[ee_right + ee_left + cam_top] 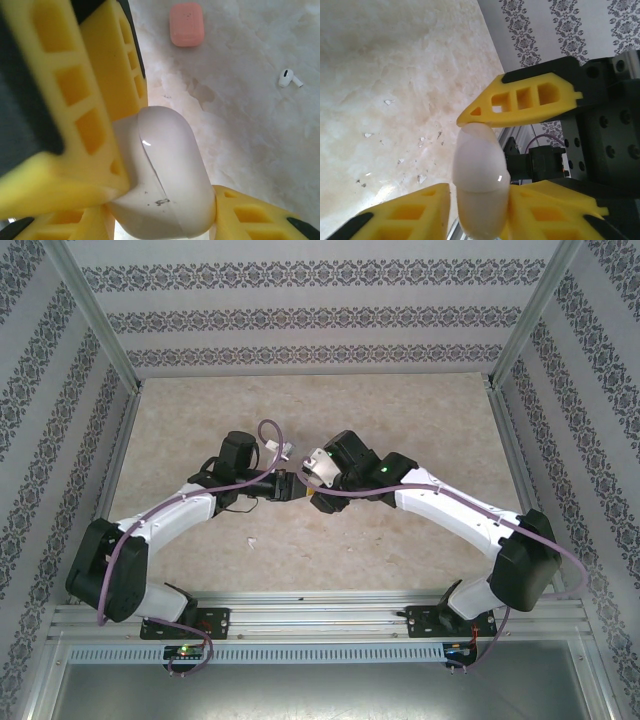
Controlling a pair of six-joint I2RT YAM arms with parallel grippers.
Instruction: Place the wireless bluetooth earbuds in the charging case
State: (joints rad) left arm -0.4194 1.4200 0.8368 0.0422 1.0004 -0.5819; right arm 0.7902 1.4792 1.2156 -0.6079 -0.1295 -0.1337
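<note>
My right claw (162,200) is pinched shut on the white case (170,165), and my left claw (480,202) is closing on its other end. The case is light, hard and glossy, so probably slippery. 1 white earbud (290,78) lies on the table (250,145). It's tiny, so I'd take it by the stem.

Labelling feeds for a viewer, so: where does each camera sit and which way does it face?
Top external: above and behind the bases, looking down at the table; both arms show, left gripper and right gripper tip to tip mid-table.
Left wrist: on the left arm, facing along its own fingers, which flank the white case; a right-gripper finger crosses above.
Right wrist: on the right arm, facing down past its own fingers and the case to the table.
Shared: both wrist views show the white case.
</note>
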